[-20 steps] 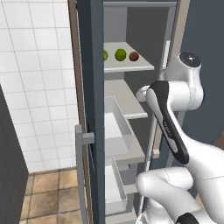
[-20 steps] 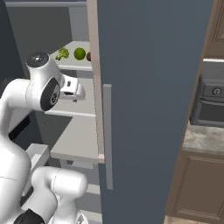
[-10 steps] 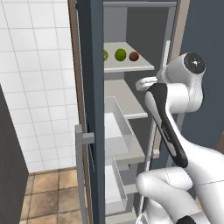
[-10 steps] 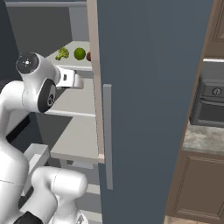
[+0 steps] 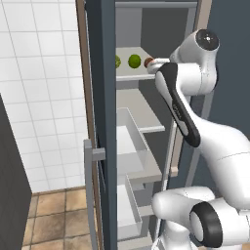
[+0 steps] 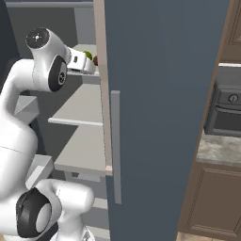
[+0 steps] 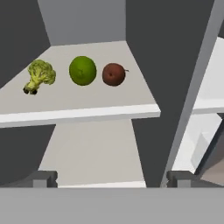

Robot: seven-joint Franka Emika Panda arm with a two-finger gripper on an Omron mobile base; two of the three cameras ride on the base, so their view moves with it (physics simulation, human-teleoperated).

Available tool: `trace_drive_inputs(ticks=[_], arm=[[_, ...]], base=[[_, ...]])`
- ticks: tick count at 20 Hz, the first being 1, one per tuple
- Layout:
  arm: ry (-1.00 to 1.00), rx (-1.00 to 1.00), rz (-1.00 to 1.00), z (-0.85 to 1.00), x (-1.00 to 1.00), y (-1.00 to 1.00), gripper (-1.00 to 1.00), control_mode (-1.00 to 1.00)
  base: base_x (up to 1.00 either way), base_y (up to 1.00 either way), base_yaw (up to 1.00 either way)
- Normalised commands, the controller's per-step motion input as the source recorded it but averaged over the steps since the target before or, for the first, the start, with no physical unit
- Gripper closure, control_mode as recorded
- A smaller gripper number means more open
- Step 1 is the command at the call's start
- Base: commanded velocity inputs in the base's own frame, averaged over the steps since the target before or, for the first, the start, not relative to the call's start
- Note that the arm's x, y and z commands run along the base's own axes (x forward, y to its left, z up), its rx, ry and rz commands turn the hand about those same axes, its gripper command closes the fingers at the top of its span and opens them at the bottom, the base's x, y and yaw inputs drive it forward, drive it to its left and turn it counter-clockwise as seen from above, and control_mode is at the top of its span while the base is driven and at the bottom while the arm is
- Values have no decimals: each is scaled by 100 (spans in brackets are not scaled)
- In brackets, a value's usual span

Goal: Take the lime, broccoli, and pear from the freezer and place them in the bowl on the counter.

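Right now my pincer (image 7: 111, 178) is spread wide and empty, facing the freezer (image 5: 100, 97) shelf (image 7: 78, 105). On it lie lumpy broccoli (image 7: 39, 76), smooth green lime (image 7: 82, 70) and reddish-brown pear (image 7: 113, 74), apart; from the left base the door edge half-hides the broccoli.

On an upper shelf (image 7: 78, 107) inside the freezer (image 5: 100, 97): broccoli (image 7: 39, 75) at left in the hand view, lime (image 7: 82, 70) in the middle, pear (image 7: 113, 74) just right of it, all three apart in one row. Below that shelf, a second shelf (image 5: 139, 110), then pull-out drawers (image 5: 129, 146). Tool (image 7: 112, 177) before the upper shelf's front edge, short of the row.
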Motion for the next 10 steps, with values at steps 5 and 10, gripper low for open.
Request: trace_drive_inputs(ticks=[5, 10], arm=[[1, 2, 0, 0, 48, -8, -100, -100], [-3, -3, 0, 0, 34, 0, -100, -100]], base=[[0, 0, 0], [0, 0, 0]])
